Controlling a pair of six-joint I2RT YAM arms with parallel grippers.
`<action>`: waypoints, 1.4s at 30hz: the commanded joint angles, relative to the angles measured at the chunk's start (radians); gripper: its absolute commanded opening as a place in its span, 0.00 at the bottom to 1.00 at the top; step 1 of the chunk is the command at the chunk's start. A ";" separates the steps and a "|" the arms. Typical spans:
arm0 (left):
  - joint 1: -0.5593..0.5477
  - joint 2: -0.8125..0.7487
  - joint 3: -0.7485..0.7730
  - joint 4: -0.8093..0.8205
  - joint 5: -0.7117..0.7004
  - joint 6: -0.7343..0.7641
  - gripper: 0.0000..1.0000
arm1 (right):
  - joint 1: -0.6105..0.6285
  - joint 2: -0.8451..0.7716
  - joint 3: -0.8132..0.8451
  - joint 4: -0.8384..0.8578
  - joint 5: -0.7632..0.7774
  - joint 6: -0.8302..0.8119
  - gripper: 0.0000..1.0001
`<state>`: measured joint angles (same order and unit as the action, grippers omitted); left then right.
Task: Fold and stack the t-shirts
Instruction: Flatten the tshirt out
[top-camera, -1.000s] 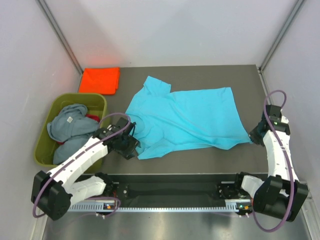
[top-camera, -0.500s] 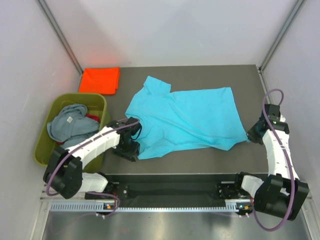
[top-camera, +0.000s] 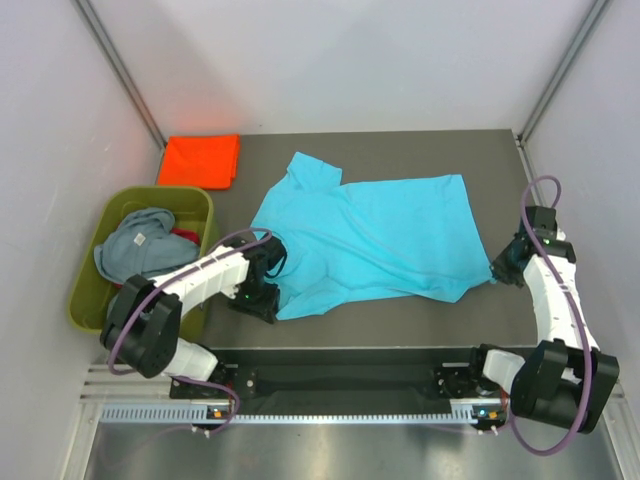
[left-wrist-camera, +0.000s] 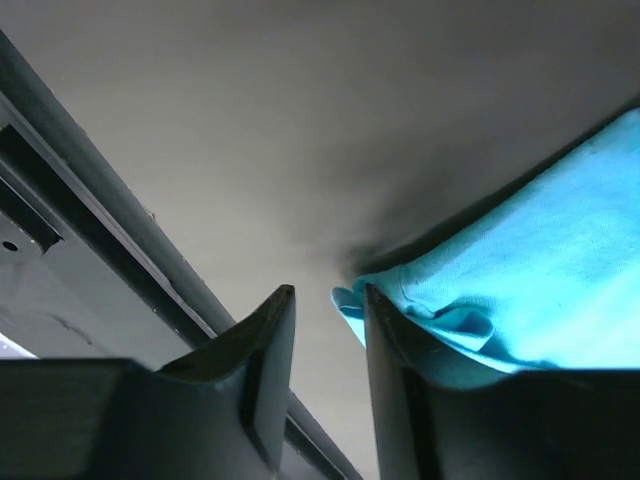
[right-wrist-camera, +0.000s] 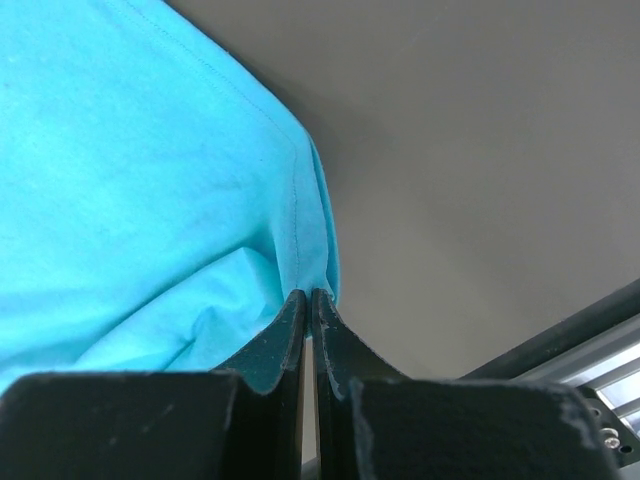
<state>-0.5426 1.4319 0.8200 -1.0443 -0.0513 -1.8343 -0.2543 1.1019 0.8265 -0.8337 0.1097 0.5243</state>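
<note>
While you look down from above, the turquoise shirt (top-camera: 370, 240) lies spread flat on the table (top-camera: 400, 150), collar end to the left and hem to the right, with one sleeve pointing toward the far wall. Your left gripper (top-camera: 260, 298) sits low at the shirt's near-left corner, right at the cloth's edge. In its wrist view the jaws (left-wrist-camera: 328, 292) stand apart with only a narrow gap; a small crumpled tip of the shirt (left-wrist-camera: 540, 270) pokes into that gap beside the right-hand finger, and most of the cloth lies off to that side. You cannot call it a grip: the fingers have daylight between them, and the bare table (left-wrist-camera: 300, 120) shows beyond.

Your right gripper (top-camera: 497, 272) is at the near-right corner of the shirt. Its wrist view shows the fingers pressed together (right-wrist-camera: 307, 293), with the hemmed corner of the shirt (right-wrist-camera: 120, 170) running down into the tips, so it has the corner pinched. The cloth bunches slightly there, and grey table (right-wrist-camera: 480, 150) fills the right of that view.

The orange shirt (top-camera: 200, 160) lies folded at the far-left corner. The tub (top-camera: 160, 193) stands near the left wall, holding the crumpled grey shirt (top-camera: 140, 245) with a bit of red shirt (top-camera: 182, 236) showing beside it.
</note>
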 joint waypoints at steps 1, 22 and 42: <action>0.006 0.004 0.019 -0.010 0.034 -0.025 0.37 | 0.015 0.012 0.048 0.034 -0.011 -0.010 0.00; 0.007 0.068 -0.018 0.118 0.073 0.001 0.02 | 0.026 0.019 0.056 0.035 -0.004 -0.023 0.00; 0.012 0.127 0.536 -0.005 -0.142 0.552 0.00 | 0.026 0.050 0.129 0.085 -0.036 -0.096 0.00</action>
<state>-0.5373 1.5799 1.2667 -1.0225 -0.1265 -1.4052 -0.2375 1.1568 0.8940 -0.8097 0.1043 0.4488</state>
